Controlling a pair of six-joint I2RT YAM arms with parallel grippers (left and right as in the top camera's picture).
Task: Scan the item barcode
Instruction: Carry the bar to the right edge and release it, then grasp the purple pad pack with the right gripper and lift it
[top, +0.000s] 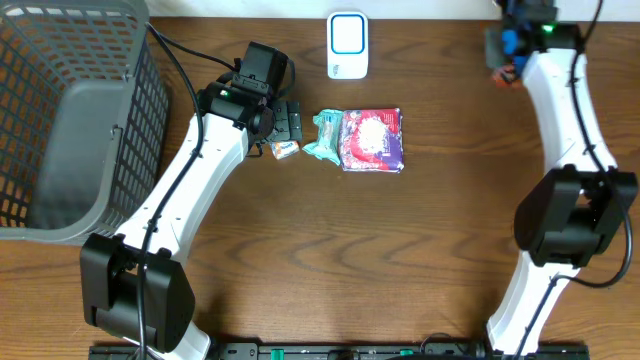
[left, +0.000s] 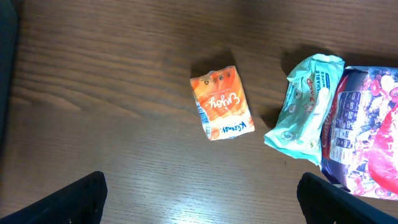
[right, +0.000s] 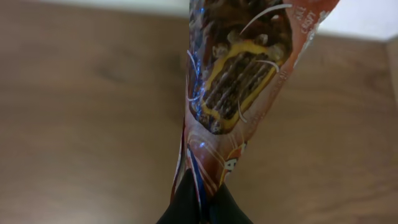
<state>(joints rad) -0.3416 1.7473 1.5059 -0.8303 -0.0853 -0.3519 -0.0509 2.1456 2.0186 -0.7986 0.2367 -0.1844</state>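
Basket far L. L gripper hangs above orange packet, fingers spread wide, not touching it. Teal pack and pink pack lie beside. Scanner top centre. R gripper, far R, pinches choc snack wrapper, well apart from scanner. Scan prob. not yet done.

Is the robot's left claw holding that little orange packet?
No, the orange packet lies loose on the table, and the left gripper stands wide open without touching it.
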